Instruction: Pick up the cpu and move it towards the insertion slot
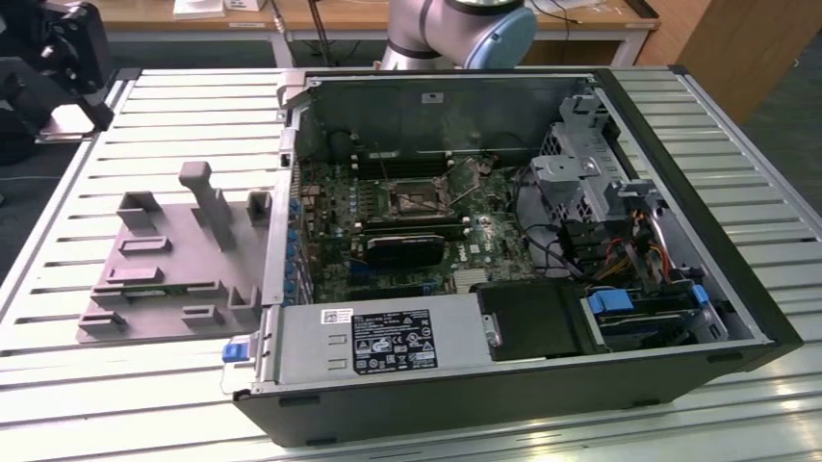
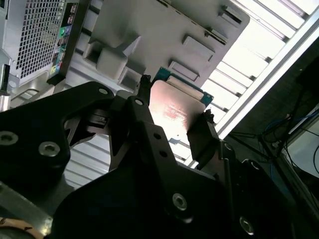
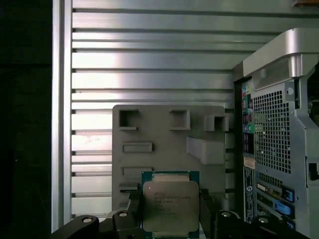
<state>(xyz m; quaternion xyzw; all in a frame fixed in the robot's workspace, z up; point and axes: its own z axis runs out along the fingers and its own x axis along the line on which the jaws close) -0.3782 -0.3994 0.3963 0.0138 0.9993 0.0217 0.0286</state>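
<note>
"Silver-topped and green-rimmed, the cpu (image 3: 170,199): where was it?" the listener asked.

"In both wrist views it sat clamped in the black gripper (image 3: 171,215), held above the grey moulded holder plate (image 3: 164,134). The perforated rear panel (image 3: 271,134) of the computer case (image 3: 299,45) stood just beside that plate."

"How wide was the gripper?"

"Wide, drawn in to the chip's own width. Its two dark fingers (image 2: 199,135) pressed on opposite edges of the cpu, with the metal lid facing the first wrist camera."

"And the insertion slot?"

"At the centre of the exterior view, the insertion slot (image 1: 414,197) lay on the green motherboard (image 1: 334,260) inside the open computer case, a silver frame around a dark square. The holder plate lay toward the exterior view's left, on the slatted metal table (image 1: 192,96). The robot arm (image 1: 463,29) showed a pale joint at the top centre of that view."
</note>
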